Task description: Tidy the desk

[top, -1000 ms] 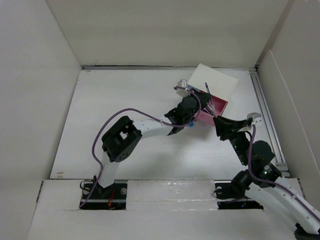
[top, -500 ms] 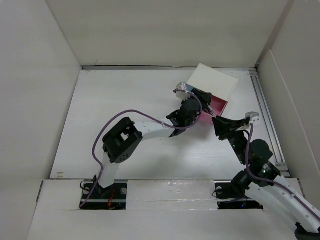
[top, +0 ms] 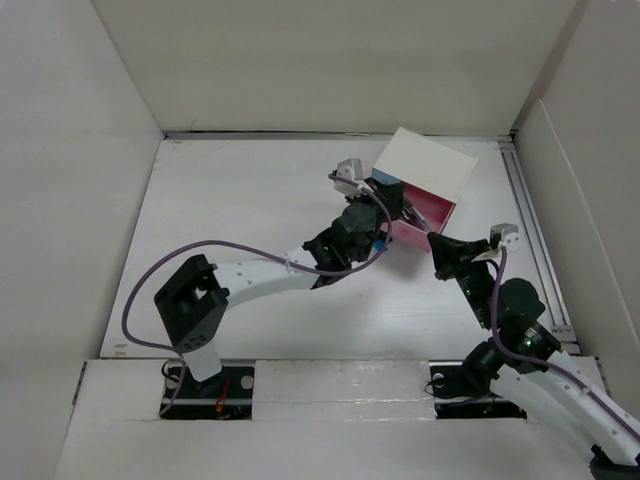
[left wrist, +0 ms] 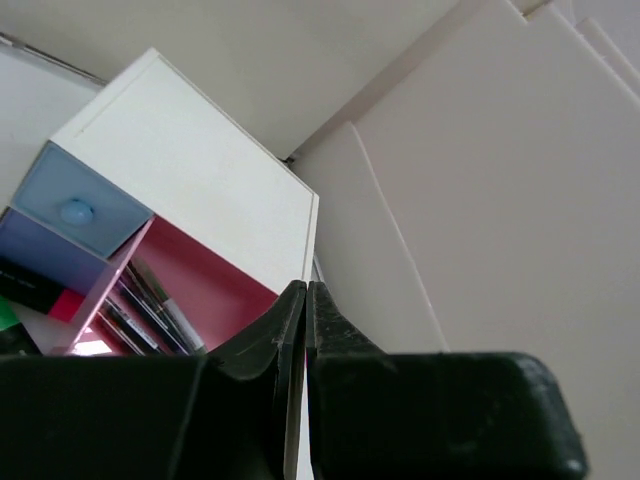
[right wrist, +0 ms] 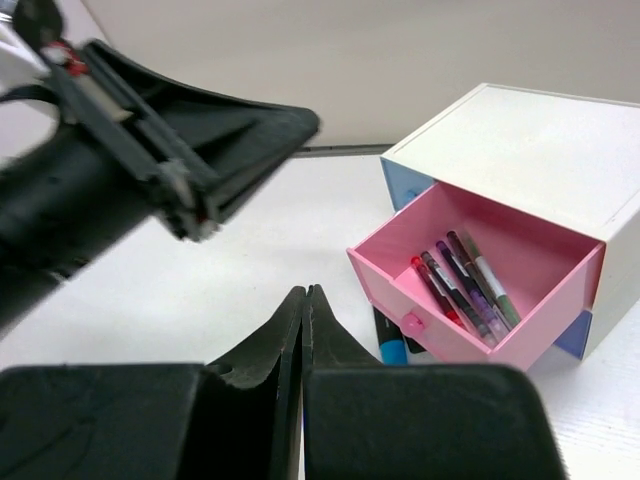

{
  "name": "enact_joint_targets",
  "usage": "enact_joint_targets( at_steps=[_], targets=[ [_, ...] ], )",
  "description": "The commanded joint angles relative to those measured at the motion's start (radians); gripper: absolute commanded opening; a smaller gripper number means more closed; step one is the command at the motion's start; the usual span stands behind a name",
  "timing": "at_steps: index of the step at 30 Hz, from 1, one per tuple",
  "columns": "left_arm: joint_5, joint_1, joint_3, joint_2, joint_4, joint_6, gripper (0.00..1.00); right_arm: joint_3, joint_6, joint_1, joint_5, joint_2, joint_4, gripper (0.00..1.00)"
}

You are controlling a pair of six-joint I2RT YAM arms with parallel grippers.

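The desk is a white tabletop walled by white panels. A small white drawer box stands at the back right. Its pink drawer is pulled out and holds several pens. A blue-capped marker lies on the desk under the drawer's front. My left gripper is shut and empty, raised beside the box's blue drawer; its tips point over the pink drawer. My right gripper is shut and empty, its tips high over the desk just before the pink drawer.
The left gripper shows in the upper left of the right wrist view, close to my right gripper. A metal rail runs along the desk's right edge. White wall panels close in the left, back and right.
The left arm's elbow has swung out to the left and its gripper has moved up and left along the box's front. The right gripper has barely moved.
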Motion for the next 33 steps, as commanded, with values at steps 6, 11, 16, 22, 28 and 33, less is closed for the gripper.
enact_joint_targets(
  at_steps=[6, 11, 16, 22, 28, 33],
  targets=[
    [0.122, -0.027, -0.130, -0.057, -0.141, 0.084, 0.00, 0.013, 0.001, -0.003, 0.023, 0.051, 0.025, 0.00],
    [0.145, -0.038, -0.090, 0.020, -0.233, 0.066, 0.00, 0.019, -0.002, -0.003, 0.043, 0.069, 0.025, 0.00],
    [0.159, -0.038, -0.050, 0.089, -0.242, 0.083, 0.00, 0.059, -0.002, -0.003, 0.060, 0.109, -0.014, 0.00],
    [0.156, -0.038, 0.010, 0.152, -0.259, 0.116, 0.00, 0.133, -0.011, -0.003, 0.025, 0.106, -0.055, 0.00],
    [0.161, -0.038, 0.057, 0.193, -0.256, 0.132, 0.00, 0.146, -0.019, -0.003, 0.021, 0.106, -0.055, 0.00],
    [0.170, -0.029, 0.108, 0.224, -0.247, 0.150, 0.00, 0.153, -0.020, -0.003, 0.011, 0.109, -0.052, 0.00]
  ],
)
